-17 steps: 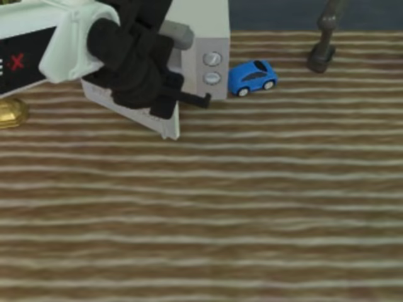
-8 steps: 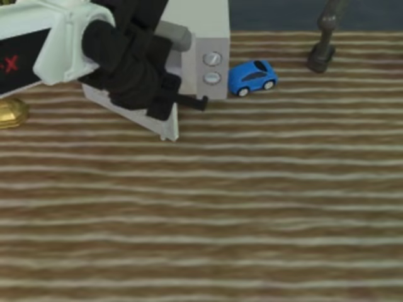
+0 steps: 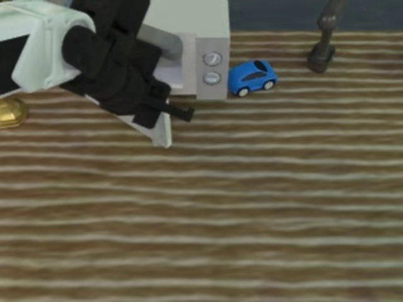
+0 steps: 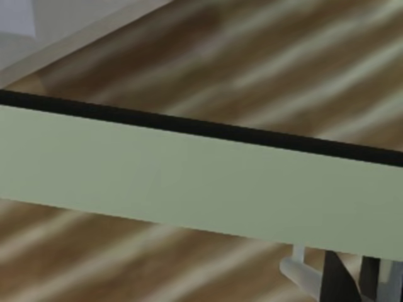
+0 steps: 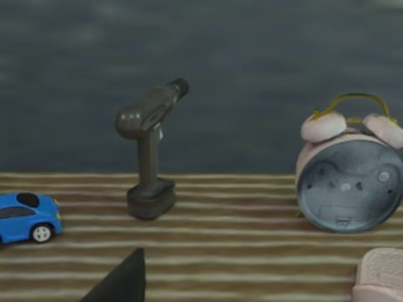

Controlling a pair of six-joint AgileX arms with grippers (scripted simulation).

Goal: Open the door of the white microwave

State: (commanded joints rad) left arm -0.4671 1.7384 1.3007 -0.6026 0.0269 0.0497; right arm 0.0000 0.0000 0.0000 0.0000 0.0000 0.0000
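At far-left of tabletop [image 3: 252,214], sitting: white microwave [image 3: 195,25], two knobs facing front. Swinging out at an angle from its front: door [image 3: 162,133], free edge pointing toward the tabletop's near side, cavity showing behind. Hanging over the door: left tool [image 3: 179,112], cannot tell whether fingers are apart or together. Resting just right of microwave: blue toy car [image 3: 252,77]; farther right, standing upright: dark drill [image 3: 322,44]. Showing no right tool.

Striped wooden table [image 3: 252,207]: white microwave [image 3: 208,25], blue car [image 3: 252,77], drill [image 3: 322,50].
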